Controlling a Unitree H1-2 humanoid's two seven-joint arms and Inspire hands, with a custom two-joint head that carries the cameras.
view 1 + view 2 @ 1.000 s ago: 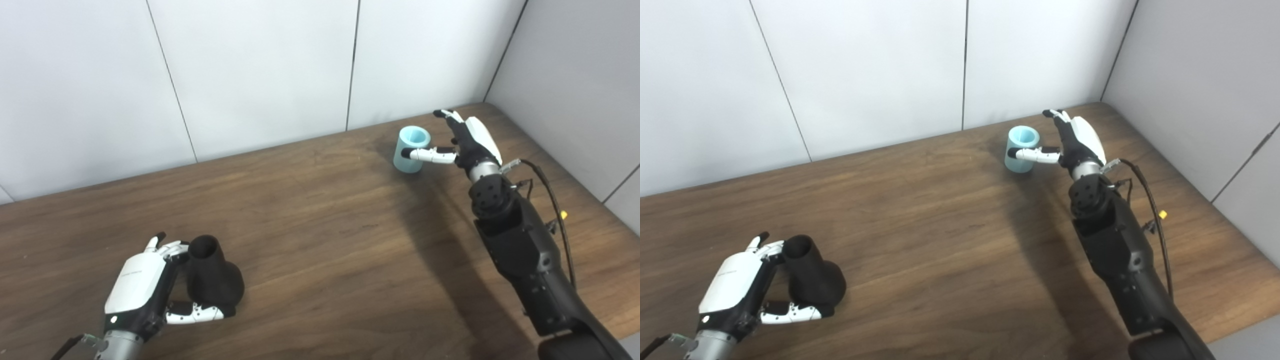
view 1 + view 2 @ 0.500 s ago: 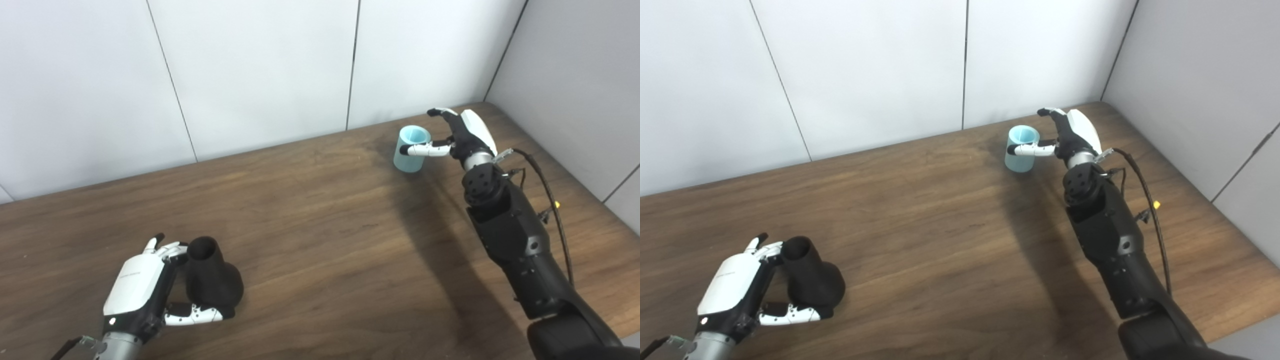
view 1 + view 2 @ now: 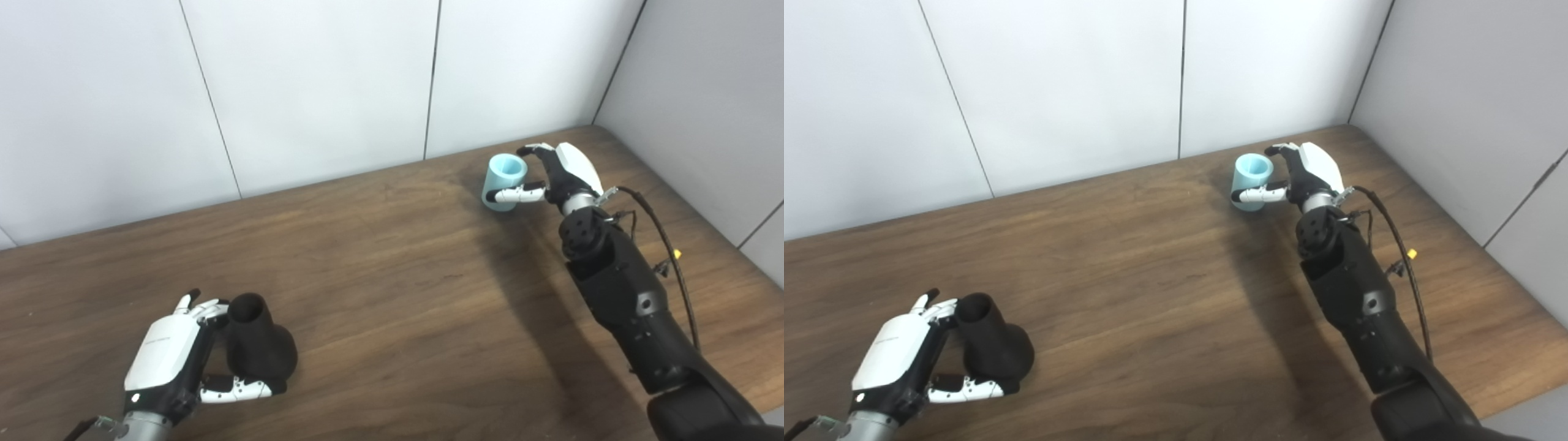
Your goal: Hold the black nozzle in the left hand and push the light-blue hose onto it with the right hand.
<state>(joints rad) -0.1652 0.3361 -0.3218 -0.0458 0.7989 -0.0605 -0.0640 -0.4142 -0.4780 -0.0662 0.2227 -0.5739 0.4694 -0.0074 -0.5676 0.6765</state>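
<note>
Hose (image 3: 503, 181) w/in right hand (image 3: 563, 174) fingers, upright.

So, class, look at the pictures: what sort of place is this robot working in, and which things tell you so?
Probably a robot test booth or lab corner, not a home: a bare wooden table boxed in by plain white wall panels, with only two practice parts on it, a black nozzle and a light-blue hose.

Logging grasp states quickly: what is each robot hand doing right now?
Left robot hand: cupped around the black nozzle; firm grip cannot be told.
Right robot hand: closing around the light-blue hose; firm grip cannot be told.
</note>
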